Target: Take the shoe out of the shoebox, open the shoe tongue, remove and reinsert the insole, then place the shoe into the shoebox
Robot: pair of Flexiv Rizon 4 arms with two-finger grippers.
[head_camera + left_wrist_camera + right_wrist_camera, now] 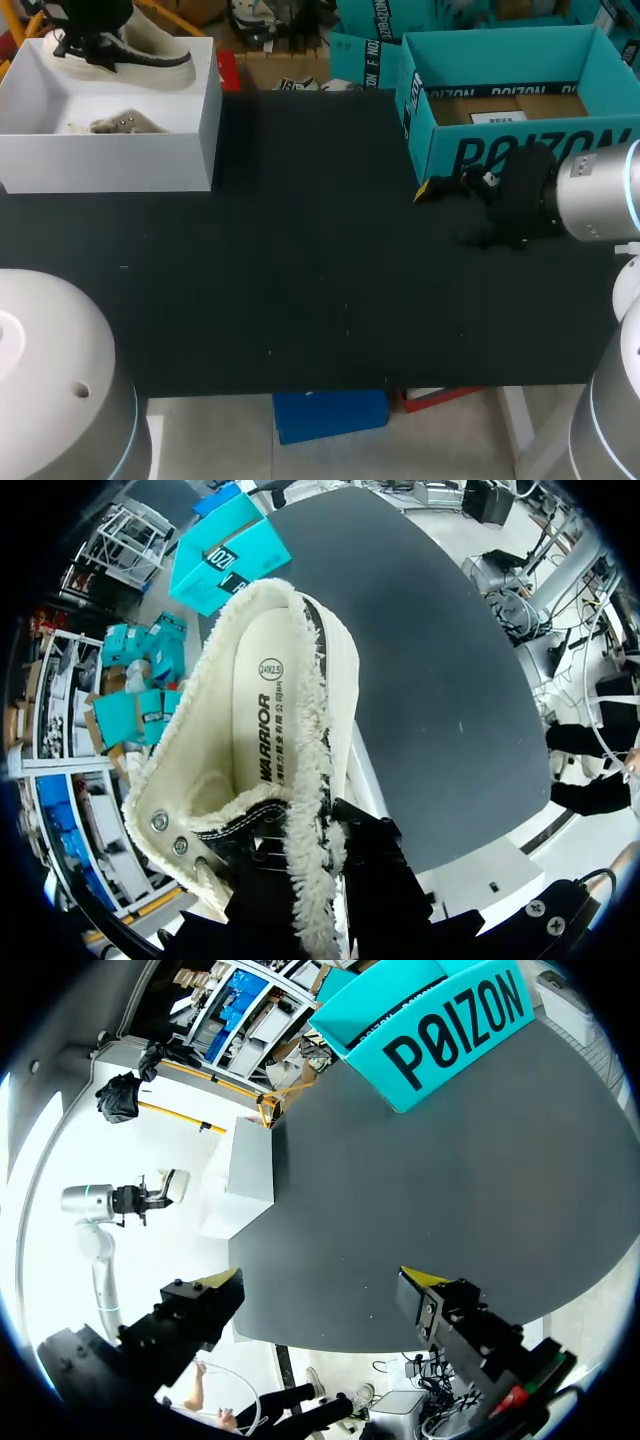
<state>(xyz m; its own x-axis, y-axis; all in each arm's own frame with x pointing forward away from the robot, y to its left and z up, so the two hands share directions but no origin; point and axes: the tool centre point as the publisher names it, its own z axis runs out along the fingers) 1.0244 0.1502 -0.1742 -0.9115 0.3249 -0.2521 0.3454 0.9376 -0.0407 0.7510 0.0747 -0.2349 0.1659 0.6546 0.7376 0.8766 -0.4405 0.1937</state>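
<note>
The left tool (318,880) gripped the fleece-lined shoe (265,720) by its side wall, holding it over the white shoebox (110,160) at the far left of the tabletop (300,290). The right tool (322,1285) hung wide and empty. Taking out looked nearly done. The tongue, the insole and the return were still to do.

Large black capitals ran along the front wall of the teal box (520,155), plain in the head and right wrist views, with smaller black print on its end wall. A white label (497,117) on its floor carried dark print too small to read. The insole (262,720) of the shoe (335,660) bore a round stamp holding digits and a line of black capitals along its length.
</note>
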